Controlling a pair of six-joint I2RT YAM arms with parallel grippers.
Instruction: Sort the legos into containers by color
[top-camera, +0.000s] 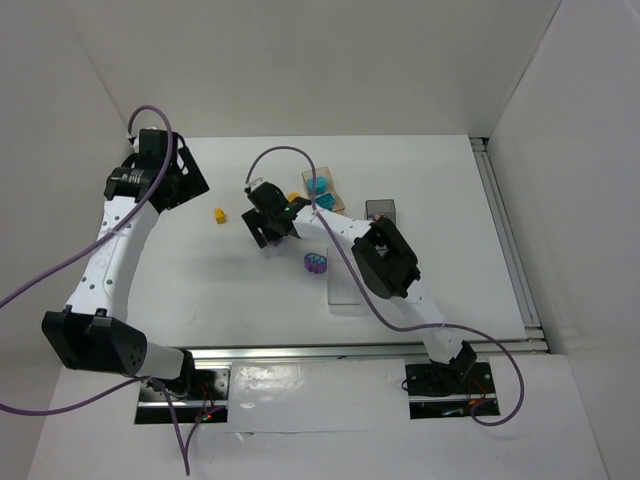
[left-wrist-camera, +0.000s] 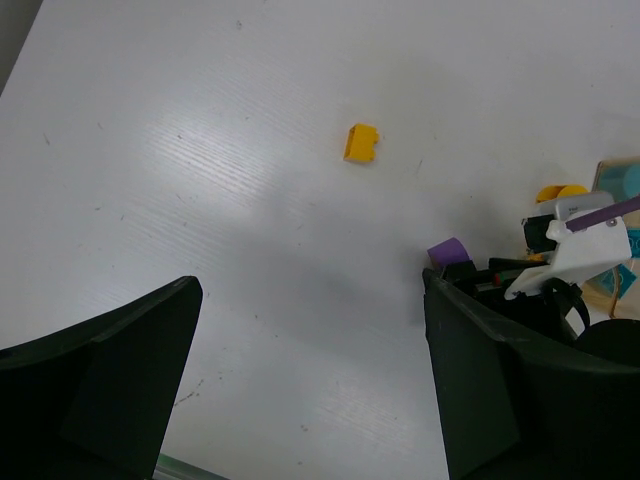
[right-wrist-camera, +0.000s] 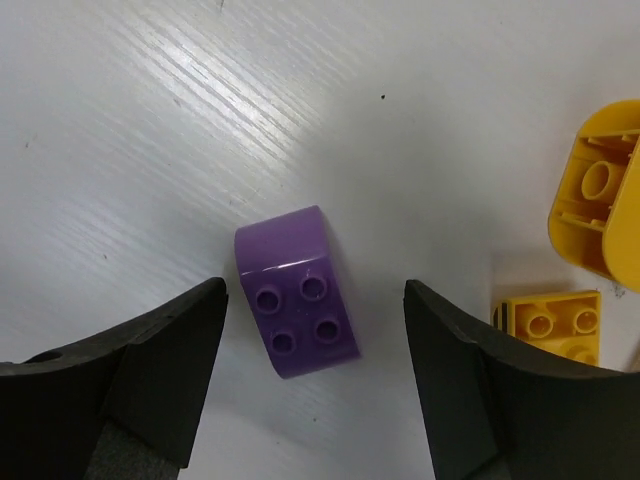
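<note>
A purple lego, rounded on one side with studs on top, lies on the white table directly between the fingers of my right gripper. That gripper is open and neither finger touches the brick. Two yellow legos lie just to its right. My left gripper hangs open over bare table with nothing between its fingers. A lone yellow lego lies ahead of it. In the top view my right gripper sits mid-table and my left gripper at the far left.
The tan container holding teal legos stands behind the right gripper. The dark grey container is to its right. The clear container lies nearer the arms, with a round purple lego beside it. Walls enclose the table.
</note>
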